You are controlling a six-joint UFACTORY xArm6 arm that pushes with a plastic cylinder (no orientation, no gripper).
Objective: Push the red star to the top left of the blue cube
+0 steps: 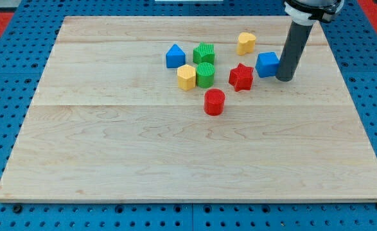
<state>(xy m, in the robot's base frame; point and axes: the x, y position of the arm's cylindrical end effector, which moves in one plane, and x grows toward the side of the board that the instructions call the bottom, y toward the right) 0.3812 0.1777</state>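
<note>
Rod's tip (284, 78) touching the blue cube (267, 64) on the view's right side, gripperless; red star (241, 77) just left-below cube.

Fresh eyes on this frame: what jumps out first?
The dark rod at the view's upper right, with my tip right beside the blue cube, on its right. Next, the tight cluster of coloured blocks in the upper middle of the wooden board; the red star sits just left of the blue cube, slightly lower.

No readable text, labels or numbers anywhere
</note>
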